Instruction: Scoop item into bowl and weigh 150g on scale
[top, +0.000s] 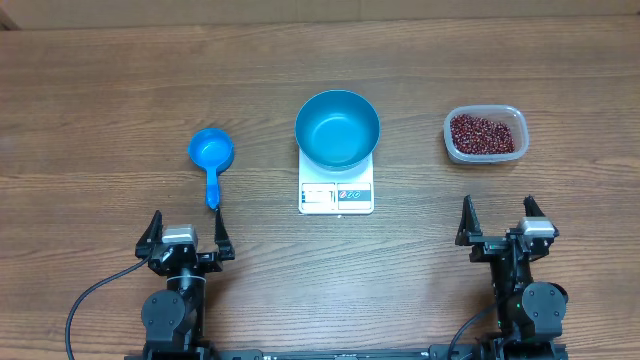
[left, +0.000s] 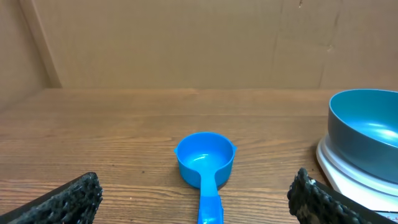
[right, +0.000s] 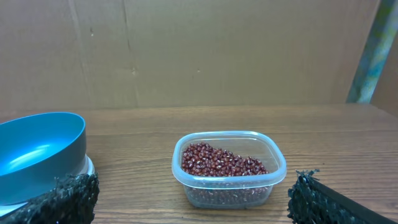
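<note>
sitting at the middle of the worktop (top: 90, 90), the blue bowl (top: 337, 128) rests empty on the white scale (top: 336, 196), whose display faces the near edge. toward the right edge a clear tub (top: 449, 138) holds the red-brown beans (top: 485, 133), a loose heap covering its floor. left of the scale lies a small blue scoop (top: 210, 151), empty too, its handle pointing at the near edge. along that edge the left gripper (top: 187, 222) sits just in front of the scoop handle and the right gripper (top: 498, 212) below the tub, both with jaws spread wide, gripping nothing.
</note>
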